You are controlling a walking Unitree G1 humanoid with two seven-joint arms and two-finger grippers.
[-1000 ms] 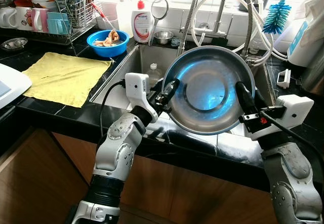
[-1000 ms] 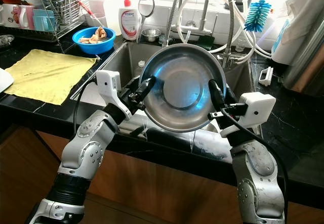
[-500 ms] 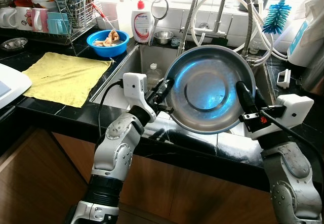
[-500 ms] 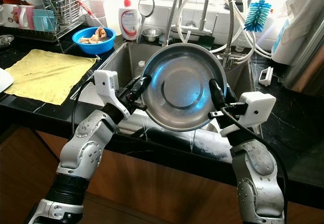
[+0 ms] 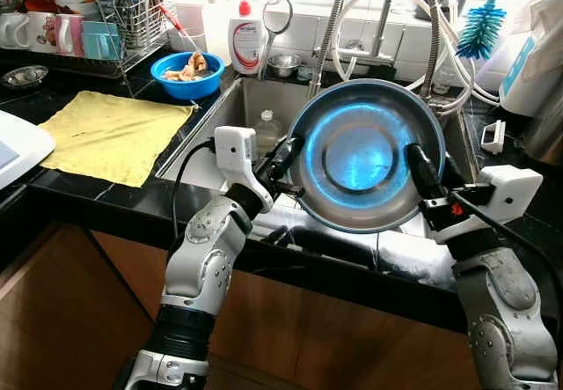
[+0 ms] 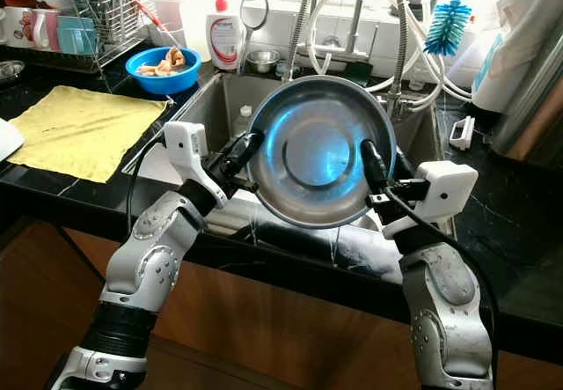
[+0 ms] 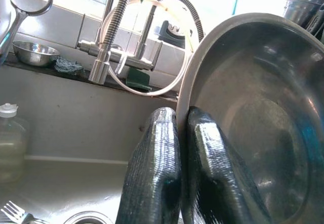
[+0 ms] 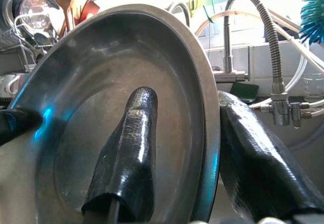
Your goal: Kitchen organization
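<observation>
**Steel basin held upright over the sink by the left gripper**

The landmark is the sink, set into a black countertop.

1. The steel basin stands tilted on edge above the front part of the sink, hollow side facing the robot, clear of the counter.
2. The left gripper clamps the basin's rim on the side nearer the yellow cloth. In the left wrist view the 2 black fingers are nearly closed, with the rim pinched between them.
3. The right gripper's open fingers stand around the opposite rim. In the right wrist view 1 finger lies inside the hollow and the other sits behind the rim, parted by a wide gap.
4. The faucet with its coiled hose rises behind the sink.
5. A yellow cloth lies flat on the counter to the left of the sink.
6. A blue bowl holding scraps sits at the sink's rear left corner, and a soap bottle stands just beside it.
7. A dish rack with mugs stands further left of the blue bowl.
8. A blue bottle brush hangs behind the sink's right side.
</observation>
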